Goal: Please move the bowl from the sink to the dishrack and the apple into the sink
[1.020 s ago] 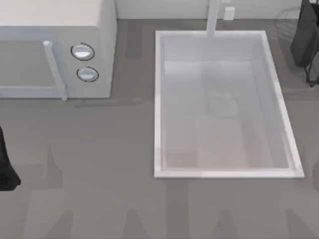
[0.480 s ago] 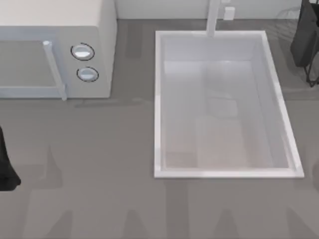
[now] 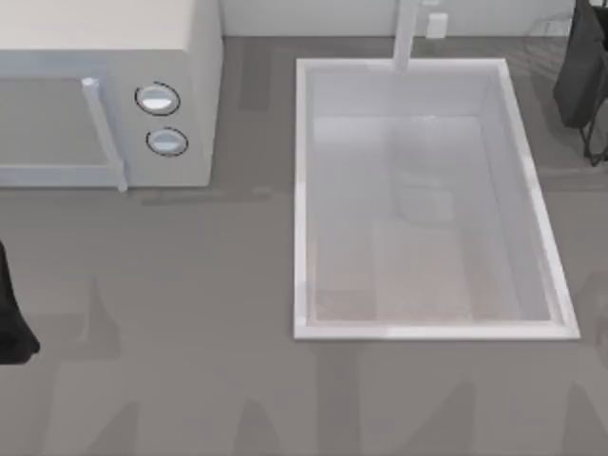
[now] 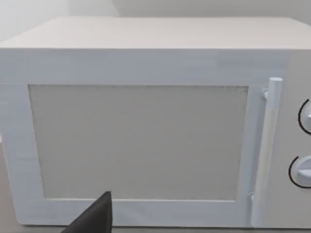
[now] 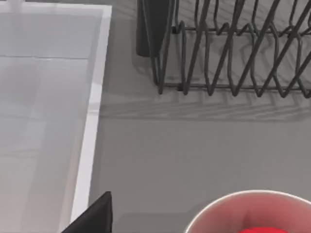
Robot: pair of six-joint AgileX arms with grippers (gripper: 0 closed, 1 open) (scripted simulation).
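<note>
The sink (image 3: 302, 190) is a white basin right of centre in the top view, with its faucet post (image 3: 407, 33) at the far short side and nothing lying on its pale floor. The bowl is in view at the bottom of the right wrist view. In the right wrist view the sink's rim (image 5: 92, 126) runs along one side and the black wire dishrack (image 5: 233, 53) stands beyond it. A sliver of bright red, the apple (image 5: 262, 229), shows inside a round pale-rimmed dish (image 5: 228, 204) close to my right gripper (image 5: 95, 216). My left gripper (image 4: 95, 216) hangs in front of the microwave door.
A white microwave (image 3: 104, 95) with two round knobs (image 3: 158, 99) fills the table's far left. My left arm (image 3: 11, 318) is parked at the left edge. The dishrack (image 3: 584, 76) is at the far right corner. Grey tabletop lies in front of the sink.
</note>
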